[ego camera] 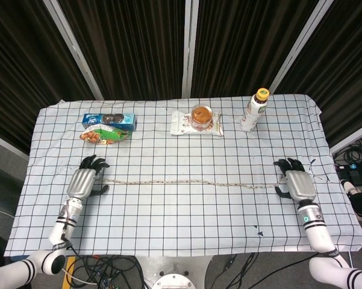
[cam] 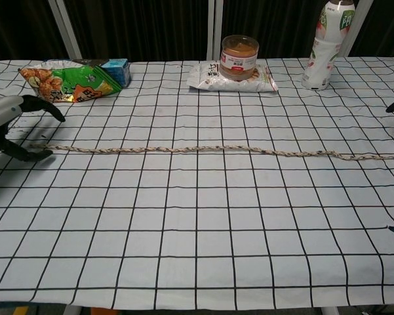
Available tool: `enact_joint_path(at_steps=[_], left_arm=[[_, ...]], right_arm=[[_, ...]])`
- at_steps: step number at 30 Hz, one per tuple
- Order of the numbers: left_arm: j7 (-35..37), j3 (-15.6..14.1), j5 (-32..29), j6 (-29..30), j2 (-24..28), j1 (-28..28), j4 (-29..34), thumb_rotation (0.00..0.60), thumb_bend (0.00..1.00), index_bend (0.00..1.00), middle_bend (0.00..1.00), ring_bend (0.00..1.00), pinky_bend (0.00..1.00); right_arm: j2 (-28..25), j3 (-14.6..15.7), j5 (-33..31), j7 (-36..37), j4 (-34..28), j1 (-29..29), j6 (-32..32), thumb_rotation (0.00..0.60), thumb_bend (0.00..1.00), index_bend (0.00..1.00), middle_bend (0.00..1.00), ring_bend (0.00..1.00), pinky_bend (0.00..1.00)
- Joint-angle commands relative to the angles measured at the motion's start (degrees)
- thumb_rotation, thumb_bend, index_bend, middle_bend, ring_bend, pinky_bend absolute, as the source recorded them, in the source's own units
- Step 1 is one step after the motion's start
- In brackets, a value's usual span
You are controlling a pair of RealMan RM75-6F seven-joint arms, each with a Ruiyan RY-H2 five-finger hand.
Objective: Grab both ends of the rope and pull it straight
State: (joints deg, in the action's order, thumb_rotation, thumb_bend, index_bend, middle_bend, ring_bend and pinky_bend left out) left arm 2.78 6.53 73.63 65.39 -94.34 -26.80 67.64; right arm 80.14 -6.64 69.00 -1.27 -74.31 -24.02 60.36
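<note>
We see the rope (ego camera: 187, 182) lying nearly straight across the bench (ego camera: 181, 229). Our left hand (ego camera: 84, 180) and right hand (ego camera: 295, 183) rest at its ends, fingers spread, gripping nothing.

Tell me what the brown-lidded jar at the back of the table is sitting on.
The jar stands on a flat white snack packet, which lies on the checked tablecloth. The packet's middle is covered by the jar, so its printing there cannot be read.
</note>
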Motion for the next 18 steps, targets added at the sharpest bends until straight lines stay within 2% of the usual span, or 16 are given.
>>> enact_joint_path(at_steps=[1,5,7,10,13,18], left_arm=[[2.63,1.75,0.27,3.81,4.87,2.21,4.95,0.6,0.23,0.26,0.14,0.0,0.0],[3.55,2.71,-0.55,8.6,11.97,6.19,9.33,0.6,0.21,0.26,0.14,0.0,0.0],[4.56,2.29,0.05,10.98,14.91,8.32,10.77,0.6,0.21,0.26,0.14,0.0,0.0],[5.89,0.26,2.45,14.95,19.73,12.06,12.73,0.6,0.2,0.26,0.14,0.0,0.0],[4.22,-1.89,3.39,18.59,23.45,15.92,15.31,0.6,0.2,0.26,0.14,0.0,0.0],[1.58,-4.75,3.86,22.89,26.85,21.23,21.7,0.6,0.19,0.26,0.14,0.0,0.0]], right_arm=[[-4.46,-0.46,3.19,-0.52,-5.23,1.88,5.43,0.6,0.24,0.16,0.1,0.0,0.0],[-11.52,0.47,7.09,-1.28,-11.6,4.64,10.69,0.6,0.26,0.16,0.1,0.0,0.0],[-14.07,1.04,8.86,-0.84,-14.0,6.29,13.44,0.6,0.27,0.16,0.1,0.0,0.0],[-17.58,2.27,11.28,1.1,-17.85,9.55,17.92,0.6,0.27,0.16,0.1,0.0,0.0],[-20.51,3.81,13.69,3.59,-21.09,12.76,21.78,0.6,0.28,0.16,0.1,0.0,0.0],[-20.85,5.33,15.69,1.24,-22.09,16.54,26.53,0.6,0.28,0.16,0.1,0.0,0.0]])
